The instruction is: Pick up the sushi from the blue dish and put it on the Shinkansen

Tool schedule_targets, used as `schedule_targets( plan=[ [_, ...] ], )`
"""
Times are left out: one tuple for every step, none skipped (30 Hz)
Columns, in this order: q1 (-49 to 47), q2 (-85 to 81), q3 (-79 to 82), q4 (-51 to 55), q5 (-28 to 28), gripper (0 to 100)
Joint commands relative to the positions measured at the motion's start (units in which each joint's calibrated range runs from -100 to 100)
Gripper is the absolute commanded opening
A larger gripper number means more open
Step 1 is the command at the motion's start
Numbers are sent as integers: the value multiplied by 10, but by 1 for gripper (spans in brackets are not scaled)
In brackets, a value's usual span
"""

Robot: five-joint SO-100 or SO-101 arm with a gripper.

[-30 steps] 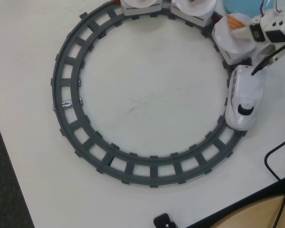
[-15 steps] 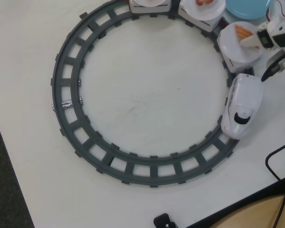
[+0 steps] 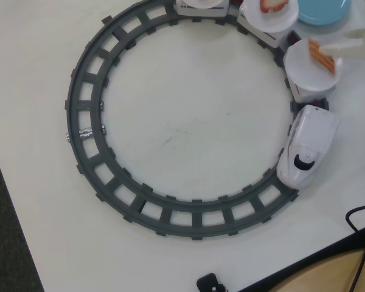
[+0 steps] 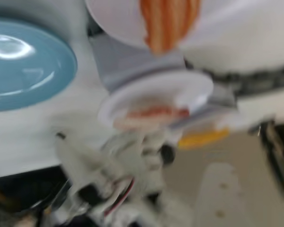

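Striped orange sushi (image 3: 322, 56) on Shinkansen (image 3: 306, 145) carriage plate; blue dish (image 3: 323, 10) bare.

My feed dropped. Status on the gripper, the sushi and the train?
Gripper over first carriage plate, fingers around sushi; grip state unclear. Blue dish empty. Shinkansen on track, nothing in the way.

Robot arm, partial views only.

- Hand (image 3: 344, 50): pale cream plastic fingers, long and tapering, smooth matte surface, seen at the right edge of the overhead view.
- Body behind the fingers: same cream plastic, cut off by the picture's edge; a small black part sits against it.
- Wrist view, heavily blurred: white plastic housing (image 4: 132, 156) with rounded edges, a dark round fitting on it, black parts below.
- Wiring (image 4: 120, 191): thin red and white leads running along the lower housing.
- Markings and screws: too blurred to tell.
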Motion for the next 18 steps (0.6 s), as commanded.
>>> schedule_targets(
  plan=[
    [49,-72,-8,-73,-117,27],
    [79,-82,-5,-93,-156,27],
    [110,-92,2,-111,-198,27],
    [145,-102,15,-126,-239,27],
    [180,-108,36,-138,-279,27],
    [214,-116,64,-144,-314,27],
    [240,-122,94,-149,-344,27],
    [263,-127,129,-154,-369,27],
    [280,-131,164,-161,-384,27],
    [290,-134,201,-168,-391,27],
    [296,-140,235,-176,-391,27],
    [299,-148,268,-180,-391,27],
    [300,-158,296,-182,-391,27],
    [300,-172,319,-179,-391,27],
    [300,-188,340,-174,-391,27],
    [301,-208,361,-168,-391,27],
    [301,-232,382,-160,-391,27],
    [298,-258,402,-148,-391,27]
  ],
)
